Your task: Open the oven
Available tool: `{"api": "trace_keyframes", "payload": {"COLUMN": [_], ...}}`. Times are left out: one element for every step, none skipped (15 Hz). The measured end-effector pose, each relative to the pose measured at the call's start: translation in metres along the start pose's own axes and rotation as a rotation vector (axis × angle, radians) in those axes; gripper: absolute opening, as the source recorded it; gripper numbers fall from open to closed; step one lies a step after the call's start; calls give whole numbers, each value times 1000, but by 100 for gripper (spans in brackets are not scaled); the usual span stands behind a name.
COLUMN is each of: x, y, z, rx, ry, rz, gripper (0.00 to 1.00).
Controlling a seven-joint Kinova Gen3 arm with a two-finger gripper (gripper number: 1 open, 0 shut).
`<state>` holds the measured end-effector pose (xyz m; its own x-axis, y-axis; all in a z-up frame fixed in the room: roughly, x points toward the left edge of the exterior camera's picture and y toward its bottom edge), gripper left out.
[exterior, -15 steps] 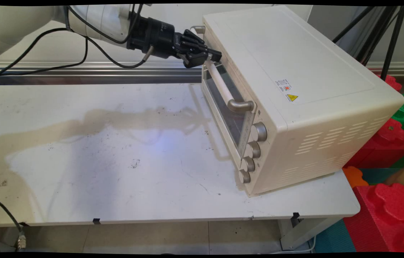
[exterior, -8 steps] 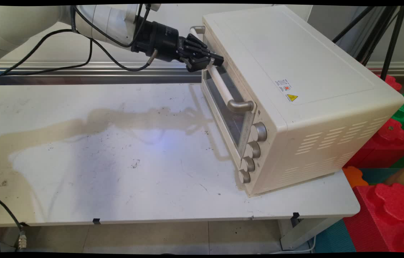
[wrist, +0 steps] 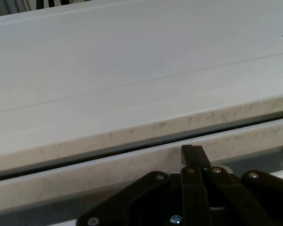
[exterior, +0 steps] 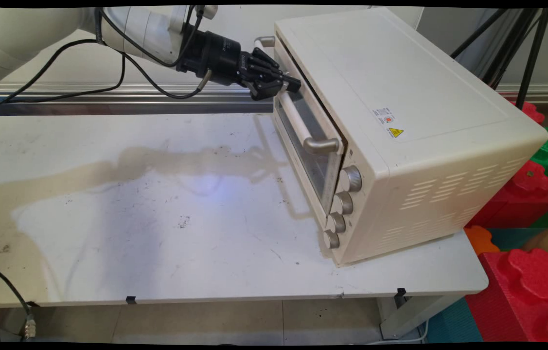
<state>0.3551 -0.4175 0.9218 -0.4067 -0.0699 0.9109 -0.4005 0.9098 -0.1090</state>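
Note:
A cream toaster oven (exterior: 400, 97) stands on the right of the white table (exterior: 157, 233), its glass door (exterior: 310, 150) facing left. My black gripper (exterior: 293, 83) is shut, and its tips sit at the door's top edge, just above the white bar handle (exterior: 298, 121). The door leans a little away from the body, and a dark gap runs along its top. In the hand view the gripper (wrist: 193, 155) has its fingers together and touches the door's upper rim (wrist: 108, 167), with the oven's top panel (wrist: 132, 70) beyond. Nothing shows between the fingers.
Several round knobs (exterior: 350, 179) run down the oven's front, right of the door. Red and green foam blocks (exterior: 526, 287) are stacked past the table's right end. Black tripod legs (exterior: 531, 48) stand behind the oven. Black cables (exterior: 123, 73) hang from the arm.
The top of the oven door has swung slightly out from the body, and a dark gap has opened. The gripper has moved a little down with it.

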Motion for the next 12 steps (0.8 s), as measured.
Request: {"api": "trace_keyframes", "payload": {"x": [-1, -1, -2, -3, -4, -6, -8, -9, -11, -13, -14, -16], "y": [0, -1, -1, -1, -1, -1, -1, -1, -1, -1, -1, -1], "z": [-1, -1, -3, -4, -5, -7, -9, -12, -14, -15, -17, -19], "rx": [-1, -1, -2, -2, -2, -3, -3, -4, -3, -4, -4, -4], "ry": [-3, -4, -7, -9, -12, -16, -21, -25, -28, -31, -34, -38], "rz": [4, 6, 10, 13, 17, 22, 25, 28, 31, 33, 36, 39], "gripper": [0, 0, 0, 0, 0, 0, 0, 0, 0, 0, 0, 0]}}
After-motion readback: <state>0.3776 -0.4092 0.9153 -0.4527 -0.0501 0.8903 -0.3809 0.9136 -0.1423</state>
